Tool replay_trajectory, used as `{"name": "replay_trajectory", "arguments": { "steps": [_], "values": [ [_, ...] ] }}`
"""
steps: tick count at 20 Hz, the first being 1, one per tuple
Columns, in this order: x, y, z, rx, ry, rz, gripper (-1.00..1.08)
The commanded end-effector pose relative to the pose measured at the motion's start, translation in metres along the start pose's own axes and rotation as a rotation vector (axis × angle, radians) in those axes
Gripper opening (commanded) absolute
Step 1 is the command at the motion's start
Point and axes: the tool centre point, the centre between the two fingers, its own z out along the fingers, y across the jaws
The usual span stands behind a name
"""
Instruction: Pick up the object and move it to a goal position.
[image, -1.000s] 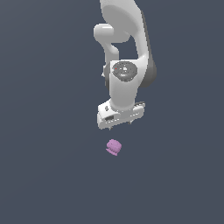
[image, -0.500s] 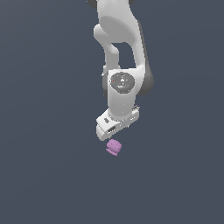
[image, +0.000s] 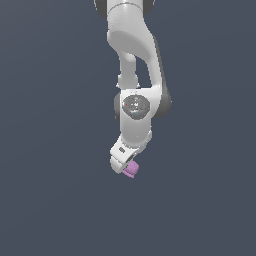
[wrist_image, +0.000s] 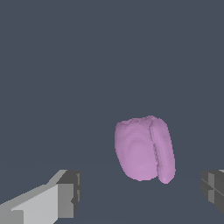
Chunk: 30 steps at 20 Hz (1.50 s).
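Two fingers (wrist_image: 65, 194) of my gripper (image: 123, 163) are standing wide apart, and the pink object (image: 131, 170) is sitting beyond their tips, touching neither, with my white arm (image: 134, 75) hanging over it

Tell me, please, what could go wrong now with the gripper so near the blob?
1. In the wrist view the blob sits closer to one finger than the other, so the nearer finger may push it aside on closing.
2. It is lumpy and rounded, so it could slip or turn out of the grasp.
3. In the exterior view the gripper partly hides the blob, so the contact is hard to check.
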Motion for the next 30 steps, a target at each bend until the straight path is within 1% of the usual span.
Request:
{"name": "replay_trajectory", "arguments": {
  "steps": [1,6,12,19,27,30],
  "values": [
    [0.001,0.005,0.005,-0.002,0.001,-0.056,1.0],
    [0.003,0.011,0.012,-0.004,0.003,-0.134,1.0],
    [0.003,0.015,0.016,-0.006,0.005,-0.182,1.0],
    [0.003,0.015,0.02,-0.006,0.005,-0.184,1.0],
    [0.003,0.015,0.058,-0.006,0.005,-0.188,1.0],
    [0.003,0.015,0.066,-0.006,0.005,-0.189,1.0]
  ]
}}
